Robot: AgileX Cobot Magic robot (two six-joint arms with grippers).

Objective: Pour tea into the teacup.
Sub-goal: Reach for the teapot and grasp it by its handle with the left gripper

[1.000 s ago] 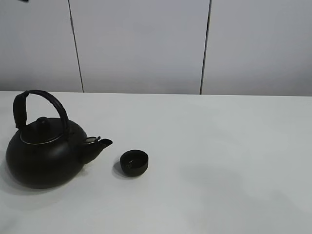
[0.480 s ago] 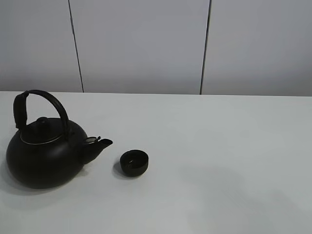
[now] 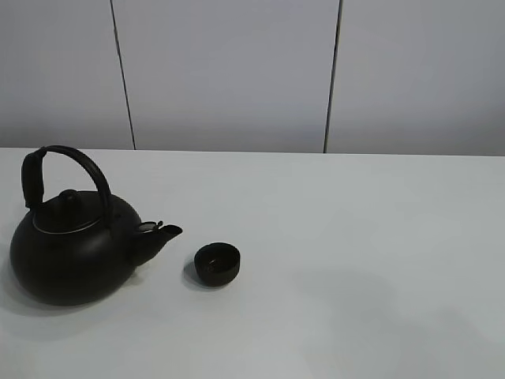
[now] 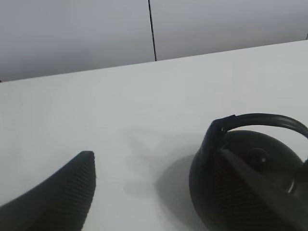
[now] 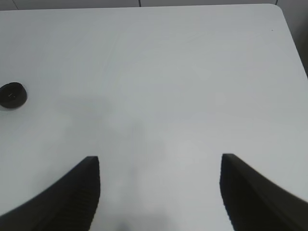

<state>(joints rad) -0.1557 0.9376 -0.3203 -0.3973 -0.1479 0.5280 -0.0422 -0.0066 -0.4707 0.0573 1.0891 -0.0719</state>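
The teacup [image 3: 217, 263] stands upright on the white table [image 3: 355, 237], in the left half of the high view, just beside the spout [image 3: 162, 233] of the black kettle [image 3: 71, 257] but not touching it. The kettle sits upright at the left, its lid on, its arched handle [image 3: 79, 162] raised, and the spout pointing toward the cup. What is inside the cup I cannot tell; it is too dark.

Neither arm shows in the high view. In the left wrist view the left gripper [image 4: 159, 202] has its fingers [image 4: 62, 197] wide apart and holds nothing. One finger is over bare table and the other is seen in front of the kettle body. If it touches the kettle, I cannot tell.

In the right wrist view the right gripper [image 5: 159, 192] is over bare table, fingers apart and empty, well apart from the cup.
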